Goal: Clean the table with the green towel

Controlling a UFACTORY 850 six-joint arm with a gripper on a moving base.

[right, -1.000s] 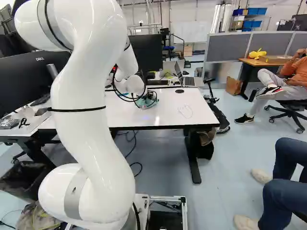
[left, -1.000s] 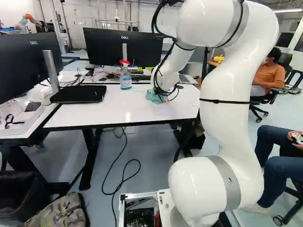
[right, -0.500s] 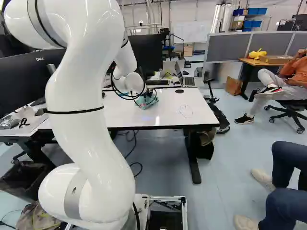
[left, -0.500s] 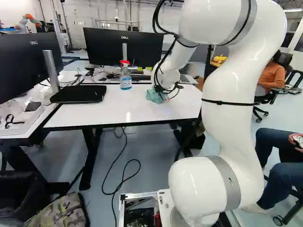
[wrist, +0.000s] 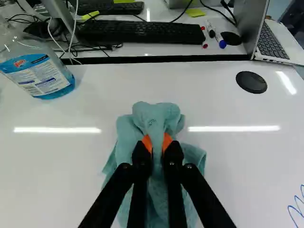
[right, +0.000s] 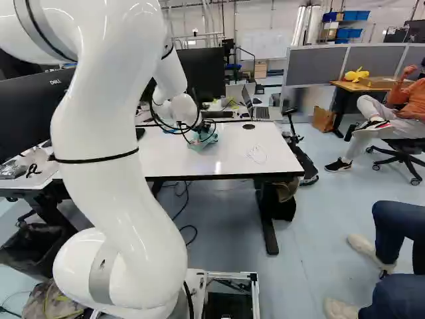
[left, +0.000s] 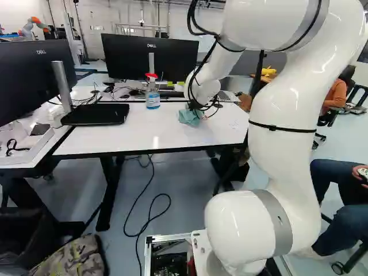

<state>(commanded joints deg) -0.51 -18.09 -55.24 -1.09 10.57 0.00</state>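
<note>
In the left base view, the black gripper (left: 201,109) is partly hidden by the wrist and cables, low over the white table (left: 126,135). The wrist view shows the gripper (wrist: 157,142) with its orange pads pressing a fold of the green towel (wrist: 156,118) from two sides. The crumpled cloth lies on the tabletop, spreading out around and beneath the fingers. Blue pen scribble (wrist: 297,206) marks the table to one side of the gripper; the scribble (right: 256,154) also shows right of the towel in the right base view.
A spray bottle (left: 152,95) with blue liquid stands beyond the towel, left of it in the left base view. A black round cap (wrist: 251,82) sits near the table's far edge. Monitors (left: 148,57), a keyboard (wrist: 142,32) and a laptop (wrist: 270,40) are behind.
The arm's elbow has swung right in the left base view and left in the right one. Gripper and towel have shifted only slightly together. The base has not moved.
</note>
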